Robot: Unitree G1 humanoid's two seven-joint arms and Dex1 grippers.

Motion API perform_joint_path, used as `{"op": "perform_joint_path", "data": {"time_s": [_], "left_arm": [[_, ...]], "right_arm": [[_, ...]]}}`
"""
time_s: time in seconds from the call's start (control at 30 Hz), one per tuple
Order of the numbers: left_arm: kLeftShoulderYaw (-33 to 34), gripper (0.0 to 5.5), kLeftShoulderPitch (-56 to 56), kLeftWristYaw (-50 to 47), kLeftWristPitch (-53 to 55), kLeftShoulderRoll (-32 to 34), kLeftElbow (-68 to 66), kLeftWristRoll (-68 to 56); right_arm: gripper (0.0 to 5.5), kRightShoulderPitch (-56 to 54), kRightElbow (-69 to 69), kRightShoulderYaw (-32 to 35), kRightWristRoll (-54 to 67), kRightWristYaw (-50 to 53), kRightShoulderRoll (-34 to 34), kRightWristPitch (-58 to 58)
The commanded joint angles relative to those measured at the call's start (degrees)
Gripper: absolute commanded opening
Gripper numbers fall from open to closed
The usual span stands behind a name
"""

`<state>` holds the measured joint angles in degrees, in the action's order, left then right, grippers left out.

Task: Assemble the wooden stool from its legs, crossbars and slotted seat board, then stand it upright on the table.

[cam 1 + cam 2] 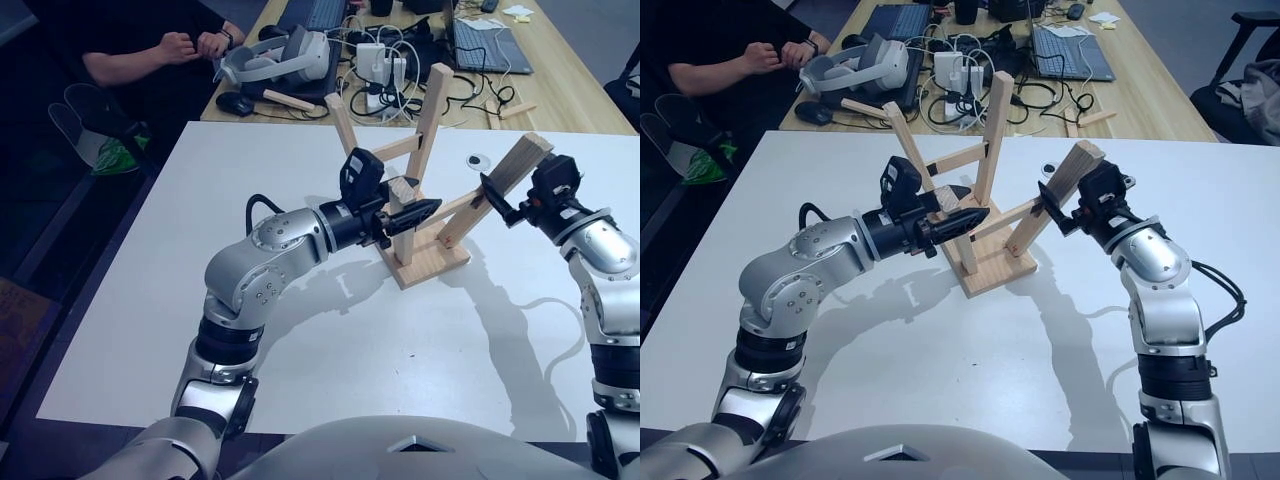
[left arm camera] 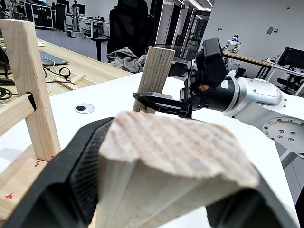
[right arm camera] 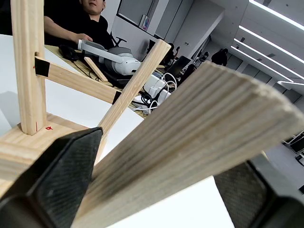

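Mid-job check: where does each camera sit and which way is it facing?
Head eyes: above, looking down at the table and stool; both arms show.
Left wrist: along left claw, shut on a short leg, toward right claw.
Right wrist: along right claw, shut on the tilted leg, toward the seat board.
Shared: all show the stool.

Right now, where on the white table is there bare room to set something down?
Bare: the near strip of the table in front of the stool, and the table's far left side. Crowded: the middle, where the left gripper and right gripper clamp the stool's legs.
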<state>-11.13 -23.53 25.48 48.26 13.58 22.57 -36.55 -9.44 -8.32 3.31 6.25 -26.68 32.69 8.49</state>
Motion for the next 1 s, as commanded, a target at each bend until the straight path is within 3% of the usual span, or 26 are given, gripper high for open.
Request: {"op": "perform_joint_path", "data": {"time_s": [0.03, 0.13, 0.3, 0.5, 0.8, 0.9, 1.0], "left_arm": [[-0.8, 2.47, 1.8, -0.2, 2.0, 0.4, -1.8, 0.7], [-0.5, 2.46, 1.3, -0.6, 1.9, 0.0, -2.3, 1.0], [-0.3, 2.45, 1.6, -0.8, 1.9, -0.2, -2.1, 1.2], [-0.4, 2.45, 1.4, 0.0, 1.7, -0.5, -2.8, 1.1], [-0.2, 2.45, 0.9, 0.8, 1.1, -0.5, -3.1, 1.4], [0.0, 2.45, 1.1, 0.8, 1.1, -0.4, -3.1, 1.5], [0.1, 2.45, 1.0, 0.9, 0.8, -0.4, -3.4, 1.7]], "right_arm": [[3.85, 1.5, 1.5, -2.1, 1.3, -3.7, 1.2, 9.3], [3.85, 6.0, -1.4, -7.5, 6.9, -12.5, 7.2, 29.8], [3.85, 4.5, -2.6, -8.6, 9.3, -12.6, 9.1, 36.9], [3.85, 1.0, -3.3, -0.5, 14.8, -9.9, 2.2, 36.0], [3.85, 7.7, -9.5, 0.1, 20.7, -19.3, 8.6, 40.2], [3.85, 5.4, -13.3, 6.9, 30.9, -20.3, 5.2, 42.6], [3.62, -2.8, -15.3, 13.1, 41.8, -13.9, -0.2, 46.5]]}}
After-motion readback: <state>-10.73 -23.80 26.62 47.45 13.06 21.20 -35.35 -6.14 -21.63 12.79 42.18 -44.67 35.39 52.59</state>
